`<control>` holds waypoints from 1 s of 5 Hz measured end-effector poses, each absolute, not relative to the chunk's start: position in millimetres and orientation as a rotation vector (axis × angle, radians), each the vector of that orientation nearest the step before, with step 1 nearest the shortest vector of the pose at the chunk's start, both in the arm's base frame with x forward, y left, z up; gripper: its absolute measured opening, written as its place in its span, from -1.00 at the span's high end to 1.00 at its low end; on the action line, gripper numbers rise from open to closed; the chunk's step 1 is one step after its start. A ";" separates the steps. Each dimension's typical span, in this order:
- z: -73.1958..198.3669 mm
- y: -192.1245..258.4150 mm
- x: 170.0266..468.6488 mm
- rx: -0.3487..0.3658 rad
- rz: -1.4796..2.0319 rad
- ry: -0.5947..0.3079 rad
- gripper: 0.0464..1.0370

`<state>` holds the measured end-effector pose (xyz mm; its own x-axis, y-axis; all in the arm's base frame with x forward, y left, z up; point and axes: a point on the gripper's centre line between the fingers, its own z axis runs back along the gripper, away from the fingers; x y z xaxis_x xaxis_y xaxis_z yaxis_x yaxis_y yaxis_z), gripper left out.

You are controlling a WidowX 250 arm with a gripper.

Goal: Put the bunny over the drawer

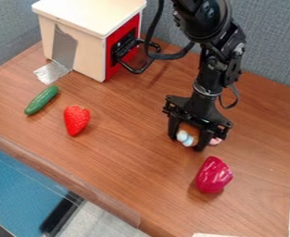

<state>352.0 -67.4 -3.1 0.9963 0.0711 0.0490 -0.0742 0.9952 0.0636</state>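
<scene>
A brown wooden table (128, 157) is filling most of the view, and its wood is showing thin, streaky lines. Soft-looking gray-blue walls (264, 37) are standing behind it. Down past its front edge, something flat and blue (17, 190) is showing, and gray floor (97, 220) is showing beside it.

One box with a drawer (88, 55) is standing at the back left. It is wearing a white lid and a red front, and one black handle (135, 69) is sticking out. One shiny silver piece of tape (51, 72) is running down its side onto the wood.

One green cucumber (41, 100) is lying in front of the box, and one red strawberry (76, 120) is lying near it, to the right. One dark pink pepper (213, 175) is lying on the right side. Three white strips are showing, two along the right edge and one at the bottom.

One end effector (198, 142) is hanging down behind the pepper. Its two fingers are standing wide, and one little bunny (186, 137) is sitting between them, well apart from the drawer.
</scene>
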 end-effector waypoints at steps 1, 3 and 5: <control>15.2 -47.5 350.8 0.066 0.095 -0.069 0.07; 107.6 9.3 366.6 0.021 0.149 -0.209 0.20; 153.6 102.8 372.7 -0.017 0.183 -0.244 0.20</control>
